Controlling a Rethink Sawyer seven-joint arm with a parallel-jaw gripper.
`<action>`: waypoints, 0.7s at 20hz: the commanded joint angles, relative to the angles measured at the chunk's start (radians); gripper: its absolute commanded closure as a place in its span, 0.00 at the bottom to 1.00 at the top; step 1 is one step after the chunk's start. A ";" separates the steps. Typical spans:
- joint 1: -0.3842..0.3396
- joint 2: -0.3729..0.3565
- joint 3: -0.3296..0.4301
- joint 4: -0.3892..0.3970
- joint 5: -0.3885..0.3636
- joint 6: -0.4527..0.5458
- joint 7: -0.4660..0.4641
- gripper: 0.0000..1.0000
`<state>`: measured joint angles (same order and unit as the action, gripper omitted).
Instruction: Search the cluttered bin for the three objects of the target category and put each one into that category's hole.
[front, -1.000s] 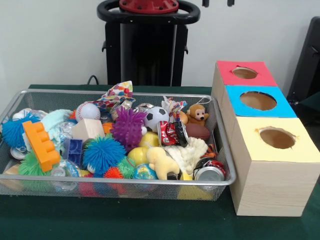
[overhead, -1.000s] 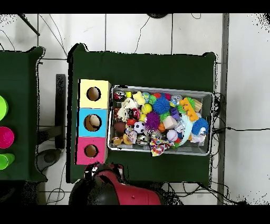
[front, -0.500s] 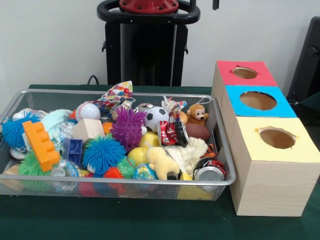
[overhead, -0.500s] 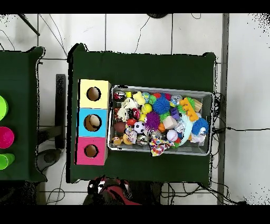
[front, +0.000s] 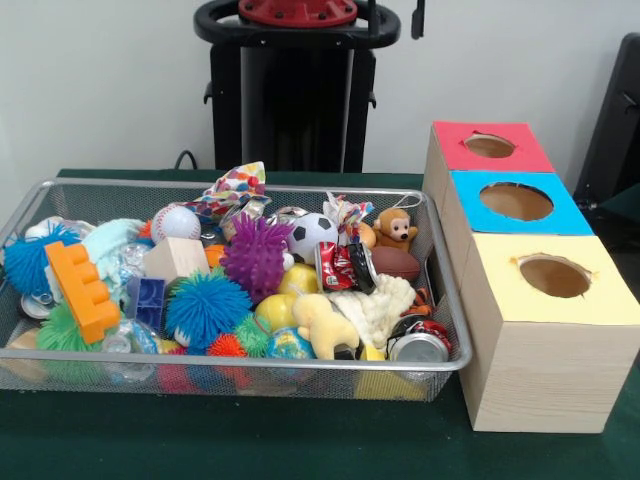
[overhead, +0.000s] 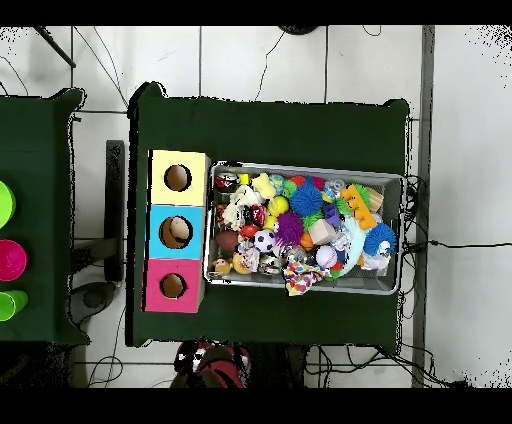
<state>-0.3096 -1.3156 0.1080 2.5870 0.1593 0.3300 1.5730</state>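
Gripper (front: 394, 18): only dark tips show at the top edge of the front view, high above the far rim of the bin; whether they stand apart or closed cannot be told, and nothing is seen in their hold.

Arm (overhead: 213, 362): in the overhead view a red and black part shows beyond the table's edge, on the side of the red-topped box.

Bin (front: 240, 372): wire-mesh tray on the green table (front: 300, 440), heaped with toys; no target category can be read from the scene, so the three wanted things cannot be singled out.

Key relation: every candidate lies well below the gripper, inside the bin; the end of the bin beside the boxes lies nearest beneath the tips.

Candidates at that end: monkey plush (front: 393, 229) against the far corner, brown football (front: 396, 263) just in front of it, crushed red can (front: 345, 267) lying tilted, silver-topped can (front: 419, 345) at the near corner with its end facing forward.

Middle of the bin: soccer ball (front: 312, 234), purple spiky ball (front: 257, 256), blue spiky ball (front: 206, 306), yellow plush (front: 323, 324).

Far end from the boxes: orange block (front: 80, 290), wooden cube (front: 176, 259), baseball (front: 177, 222).

Boxes: red-topped hole (front: 489, 146), blue-topped hole (front: 516, 201), yellow-topped hole (front: 554, 276), in a row touching one another, just beside the bin's short end.

Obstruction (judgement): things overlap and lean on one another, so a pick is likely to disturb its neighbours; the bin's wall stands between the toys and the holes.
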 joint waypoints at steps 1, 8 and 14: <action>-0.067 0.129 0.118 0.108 -0.059 -0.146 0.024 0.00; -0.068 0.327 0.101 0.068 -0.153 -0.314 0.091 0.00; -0.061 0.448 0.071 0.038 -0.226 -0.418 0.141 0.00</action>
<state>-0.3504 -1.0191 0.1357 2.6531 -0.0043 0.0273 1.5730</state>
